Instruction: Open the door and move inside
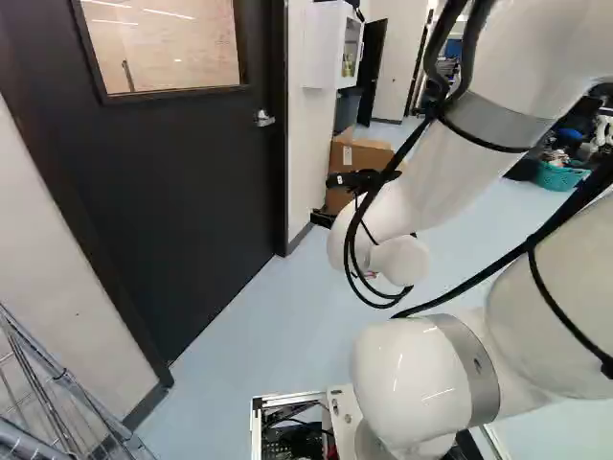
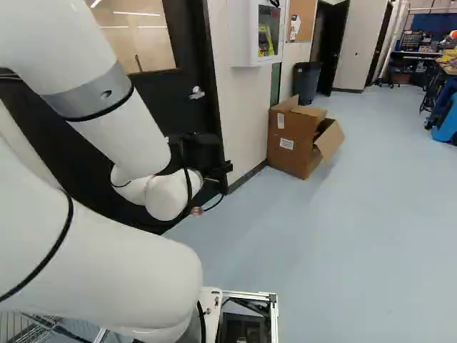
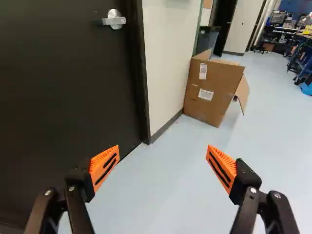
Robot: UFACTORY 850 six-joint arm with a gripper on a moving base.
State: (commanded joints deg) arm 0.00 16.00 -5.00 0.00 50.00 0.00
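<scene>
My gripper (image 2: 218, 174) hangs at the arm's end, in front of the door, its front partly hidden by the wrist. In the wrist view the gripper (image 3: 163, 166) stands open, its orange pads wide apart with only floor seen between them. The black door (image 1: 182, 182) is closed in its frame and has a window in its upper part. Its silver lever handle (image 3: 114, 19) sits near the edge beside the frame, ahead of the gripper and off to one side, not touched. The same handle (image 1: 264, 119) shows at the door's right edge in the left base view.
An open cardboard box (image 2: 294, 139) stands against the wall past the door, below a white wall cabinet (image 2: 255, 32). A dark bin (image 2: 307, 81) is farther along. A wire rack (image 1: 57, 402) stands at the lower left of the left base view.
</scene>
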